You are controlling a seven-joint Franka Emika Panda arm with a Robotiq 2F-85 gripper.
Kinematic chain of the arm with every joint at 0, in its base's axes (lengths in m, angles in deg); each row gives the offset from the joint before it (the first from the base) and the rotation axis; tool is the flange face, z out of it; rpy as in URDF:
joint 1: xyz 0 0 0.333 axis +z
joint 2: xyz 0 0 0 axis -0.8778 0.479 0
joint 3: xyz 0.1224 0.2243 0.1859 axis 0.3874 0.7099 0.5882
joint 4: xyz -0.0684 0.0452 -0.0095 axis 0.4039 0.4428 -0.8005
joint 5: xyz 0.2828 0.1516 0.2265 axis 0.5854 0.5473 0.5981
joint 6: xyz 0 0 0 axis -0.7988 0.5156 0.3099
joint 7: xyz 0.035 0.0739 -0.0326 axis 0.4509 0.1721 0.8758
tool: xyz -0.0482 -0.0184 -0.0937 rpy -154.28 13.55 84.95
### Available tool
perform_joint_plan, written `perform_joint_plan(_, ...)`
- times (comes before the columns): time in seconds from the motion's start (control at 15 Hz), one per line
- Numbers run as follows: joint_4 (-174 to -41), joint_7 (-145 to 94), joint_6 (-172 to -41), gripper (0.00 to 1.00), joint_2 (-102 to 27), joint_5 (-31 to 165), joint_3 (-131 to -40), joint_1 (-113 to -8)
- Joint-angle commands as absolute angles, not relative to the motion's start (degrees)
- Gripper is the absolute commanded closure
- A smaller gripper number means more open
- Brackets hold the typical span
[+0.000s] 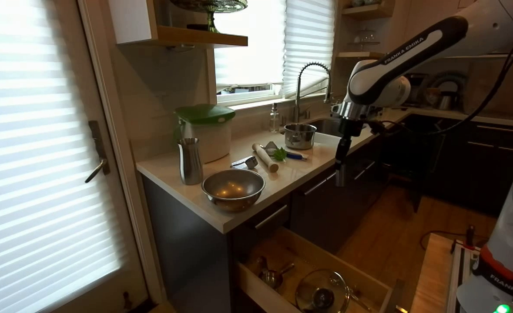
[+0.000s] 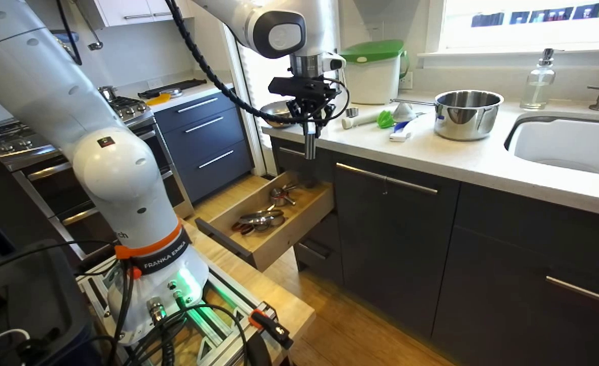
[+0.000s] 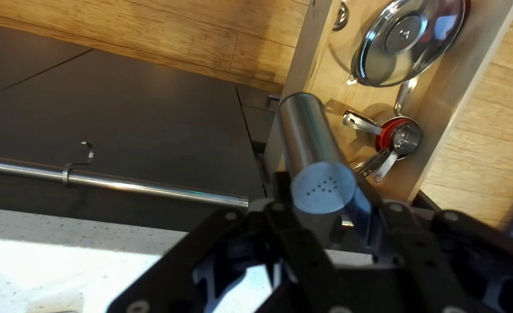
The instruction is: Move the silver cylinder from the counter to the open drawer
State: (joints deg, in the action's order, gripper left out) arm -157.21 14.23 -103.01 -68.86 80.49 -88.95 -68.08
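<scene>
The silver cylinder [image 3: 306, 130] is a slim metal tube with a pale end with small dark holes facing the wrist camera. It hangs roughly upright in my gripper [image 3: 323, 189], whose fingers are shut on its upper end. In both exterior views the cylinder [image 1: 340, 177] [image 2: 310, 145] and gripper [image 1: 340, 158] [image 2: 310, 124] are in the air. In the wrist view the cylinder overlaps the side wall of the open drawer [image 3: 304, 56], which lies lower down. The drawer [image 2: 296, 239] holds a glass lid [image 3: 404, 39] and measuring cups [image 3: 406, 137]. The counter [image 2: 462, 155] is beside the gripper.
On the counter stand a steel bowl [image 1: 234, 191], a metal pitcher [image 1: 190, 163], a wooden pestle [image 1: 265, 157], a steel pot [image 2: 467, 117] and a green-lidded bin [image 1: 206, 132]. A cabinet handle bar [image 3: 121, 182] with a hook runs below the counter edge.
</scene>
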Motion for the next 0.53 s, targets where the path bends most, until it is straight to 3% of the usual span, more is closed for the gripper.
perform_joint_plan(0.0,-157.2,13.8,-102.9,0.63,-68.9,79.9,-90.4,-66.5)
perform_joint_plan(0.07,-157.2,13.9,-102.9,0.63,-69.0,79.9,-90.5,-66.6)
perform_joint_plan(0.13,-157.2,13.9,-102.9,0.88,-69.0,79.9,-90.5,-66.6)
perform_joint_plan(0.47,-159.9,-2.2,-107.1,0.88,-67.2,74.4,-86.5,-66.1)
